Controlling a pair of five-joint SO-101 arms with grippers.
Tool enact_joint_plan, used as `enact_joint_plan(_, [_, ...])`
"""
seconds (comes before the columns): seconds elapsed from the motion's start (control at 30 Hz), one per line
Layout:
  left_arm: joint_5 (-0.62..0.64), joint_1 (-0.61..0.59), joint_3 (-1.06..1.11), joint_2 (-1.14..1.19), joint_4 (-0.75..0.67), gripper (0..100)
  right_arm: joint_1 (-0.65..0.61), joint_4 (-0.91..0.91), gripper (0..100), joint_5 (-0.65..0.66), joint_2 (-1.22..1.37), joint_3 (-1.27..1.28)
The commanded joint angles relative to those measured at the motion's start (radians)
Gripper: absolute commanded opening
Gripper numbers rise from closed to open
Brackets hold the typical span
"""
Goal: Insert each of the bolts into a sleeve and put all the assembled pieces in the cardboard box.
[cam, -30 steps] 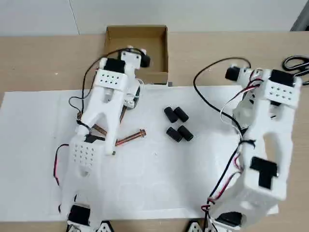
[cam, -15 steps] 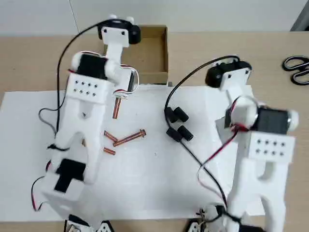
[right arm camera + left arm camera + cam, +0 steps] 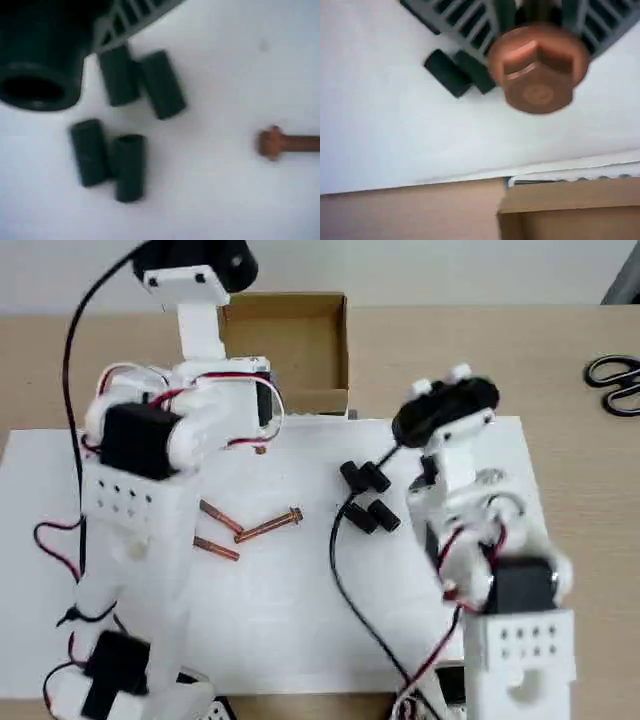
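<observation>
My left gripper [image 3: 537,27] is shut on a copper bolt [image 3: 537,67], whose hex head faces the camera. In the high view that bolt's tip [image 3: 260,449] peeks out under the raised left arm [image 3: 150,470], near the cardboard box [image 3: 290,340]. My right gripper [image 3: 40,55] is shut on a black sleeve [image 3: 37,82], open end outward, held above the paper beside several loose sleeves [image 3: 120,150]. Those sleeves [image 3: 366,497] lie mid-paper, just left of the right arm [image 3: 470,510]. Three bolts [image 3: 268,525] lie on the paper left of them.
White paper [image 3: 300,630] covers most of the wooden table. The box's edge [image 3: 570,210] lies just past the paper's far edge, and two sleeves [image 3: 455,75] lie beyond the held bolt. Scissors [image 3: 612,380] sit at the far right. One bolt head [image 3: 272,142] lies apart from the sleeves.
The left arm has risen and swung back toward the box with the bolt. The right arm has swung left from the paper's right edge to just beside the sleeves.
</observation>
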Motion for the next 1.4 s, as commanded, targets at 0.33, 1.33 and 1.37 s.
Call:
enact_joint_plan(0.33, [-0.012,0.026,0.309,-0.330,-0.272,1,-0.186,-0.222,0.2,-0.121,-0.300,0.250])
enact_joint_plan(1.33, [0.207,0.026,1.320,-1.119,-0.878,1,-0.444,-0.358,0.2,-0.058,-0.756,0.647])
enact_joint_plan(1.37, [0.213,0.028,1.326,-1.117,-0.878,1,-0.444,-0.369,0.2,-0.058,-0.762,0.655])
